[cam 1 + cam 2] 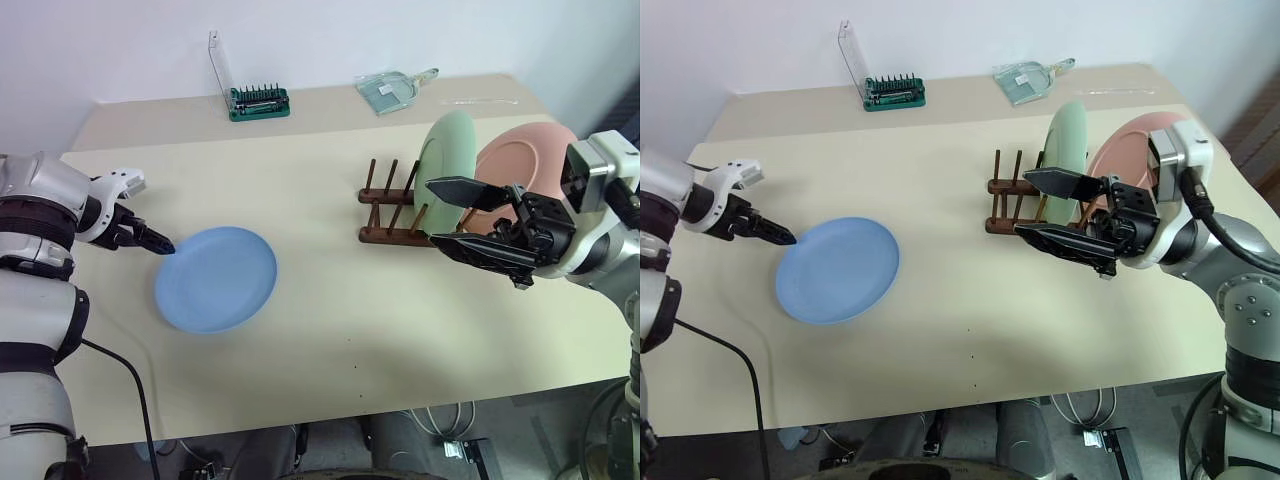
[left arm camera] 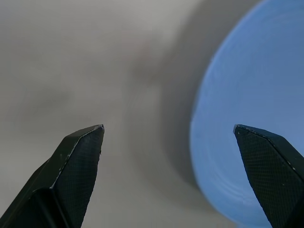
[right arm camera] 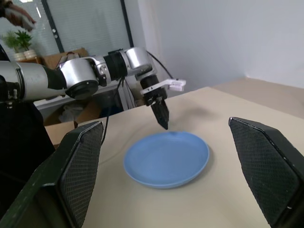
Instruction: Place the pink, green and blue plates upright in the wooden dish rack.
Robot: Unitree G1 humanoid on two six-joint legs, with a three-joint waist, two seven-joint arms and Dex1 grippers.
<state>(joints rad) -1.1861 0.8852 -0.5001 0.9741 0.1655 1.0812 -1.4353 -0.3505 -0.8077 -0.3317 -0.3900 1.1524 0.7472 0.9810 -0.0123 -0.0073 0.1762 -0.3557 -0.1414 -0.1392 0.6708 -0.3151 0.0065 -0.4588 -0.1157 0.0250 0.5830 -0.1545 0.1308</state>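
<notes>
1. One beige tabletop carries everything, and its near half is bare apart from the last plate.
2. Lying flat on the robot's left side is the blue plate, the only one of the three not yet racked, so it is probably the next to be lifted.
3. Upright in the wooden dish rack, on the right side, stand the pink plate and, just beside it, the green plate, each leaning between pegs that keep it on edge.
4. Several peg slots on the rack's left end look free, room enough for the blue plate.
5. Hovering in front of the rack, the right hand has its fingers spread wide and holds nothing, seemingly kept clear.
6. Angled down at the blue plate's left rim, the left hand is also spread wide and empty, one finger over the plate and one outside it, as if lined up to pinch the edge.
7. Far back lie a green screwdriver bit holder and a clear dustpan-like scoop, well apart from the work.
</notes>
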